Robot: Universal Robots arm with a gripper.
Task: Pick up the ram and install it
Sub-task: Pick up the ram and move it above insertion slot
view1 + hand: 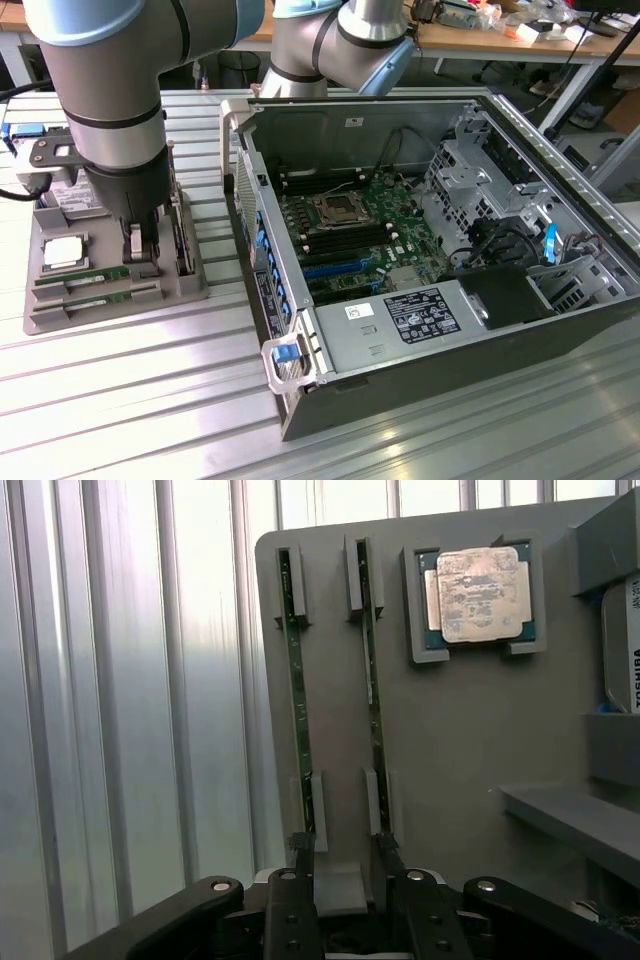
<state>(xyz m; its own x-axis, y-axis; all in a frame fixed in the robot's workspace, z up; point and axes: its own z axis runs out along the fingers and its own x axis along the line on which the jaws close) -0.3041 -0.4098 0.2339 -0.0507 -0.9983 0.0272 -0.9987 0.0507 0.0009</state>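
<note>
I'm looking at a ribbed metal bench (pixel 120 400). An open computer case (pixel 560 330) takes up its side on the exterior view's right, with the motherboard (pixel 360 225) exposed. The arm (pixel 110 90) stands over a grey tray (pixel 450 760) near the bench's edge on the exterior view's left, just beside the case.

Two sticks of ram stand on edge in that tray, parallel, each held in slotted grey holders at both ends. The outer ram stick (pixel 297 680) runs just inside the tray's long edge, where the tray meets bare bench slats. The inner ram stick (pixel 372 680) sits between it and the processor (pixel 478 580), which lies in a pocket near a tray corner.

From the wrist view both sticks are thin, dark green strips seen edge-on. From the exterior view they show green faces.

The end effector (pixel 345 845) hangs low over the tray at one end of the pair. It is partly open and holds nothing. One dark fingertip (pixel 303 845) lines up with the end of the outer stick, the other with the end of the inner stick. I cannot tell whether either one touches.
</note>
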